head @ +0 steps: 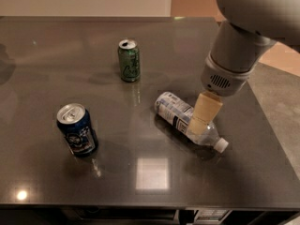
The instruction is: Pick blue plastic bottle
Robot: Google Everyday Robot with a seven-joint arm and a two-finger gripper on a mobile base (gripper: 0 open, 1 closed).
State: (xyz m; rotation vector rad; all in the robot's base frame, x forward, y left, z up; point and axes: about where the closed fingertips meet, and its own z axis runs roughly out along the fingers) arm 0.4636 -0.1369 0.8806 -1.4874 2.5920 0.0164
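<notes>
The blue plastic bottle (180, 116) lies on its side on the dark table (42, 64), right of centre, with its white cap (221, 145) pointing to the front right. It is clear, with a pale blue-and-white label. My gripper (200, 122) hangs from the grey arm that comes in from the upper right. Its tan finger (205, 111) is over the bottle's neck end and hides part of it. I cannot tell whether it touches the bottle.
A green soda can (129, 60) stands upright at the back centre. A dark blue soda can (77, 129) stands upright at the front left. The table's right edge runs close behind the arm, with the floor beyond it.
</notes>
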